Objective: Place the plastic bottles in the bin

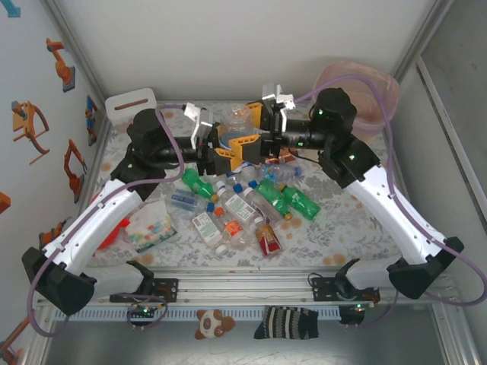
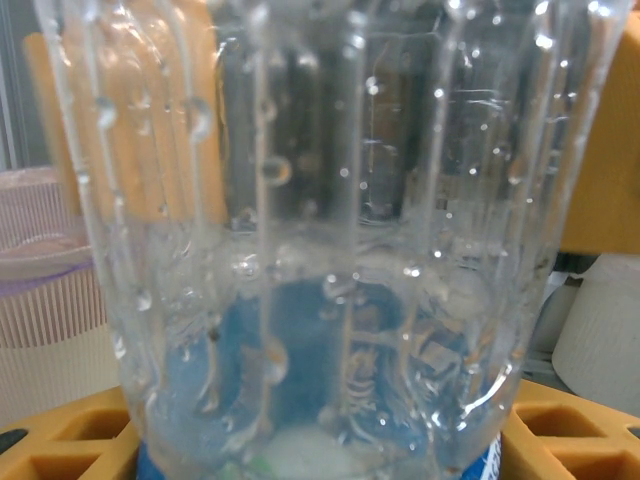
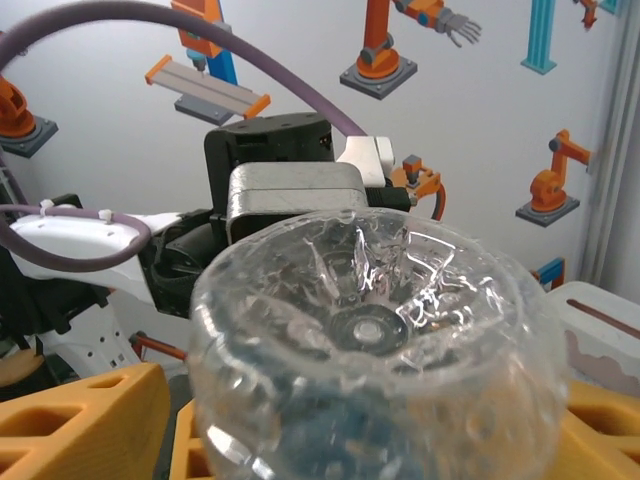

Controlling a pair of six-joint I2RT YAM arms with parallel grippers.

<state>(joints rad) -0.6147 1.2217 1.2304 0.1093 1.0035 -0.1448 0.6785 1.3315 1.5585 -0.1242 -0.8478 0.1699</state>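
Top external view, read from left to right with the clear bottle [image 1: 234, 122] as marker: far left of it a white box [image 1: 131, 103] with a slot stands at the back of the table [image 1: 342, 220]. Left of it and nearer the front, a flat packet [image 1: 148, 228] of coloured dots lies on the table. The left gripper [image 1: 227, 149] reaches in from the left, its yellow jaws clamped on the clear bottle, which is held in the air, off the table. In the left wrist view that bottle [image 2: 320, 250] is ribbed and transparent, beaded with drops, with blue low down; any print is too blurred to read. Beneath it and nearer the front, the other plastic bottles [image 1: 242, 204] lie heaped on the table: green ones, clear ones with blue caps and green-and-white labels, and one with red contents. Their lettering is too small to read. From the right, the right gripper [image 1: 256, 131] has its jaws on either side of the same bottle. In the right wrist view the bottle [image 3: 365, 330] turns its dimpled base to the lens, and I cannot tell whether those jaws press on it. Far right and behind stands the pink bin [image 1: 358, 95], well apart.
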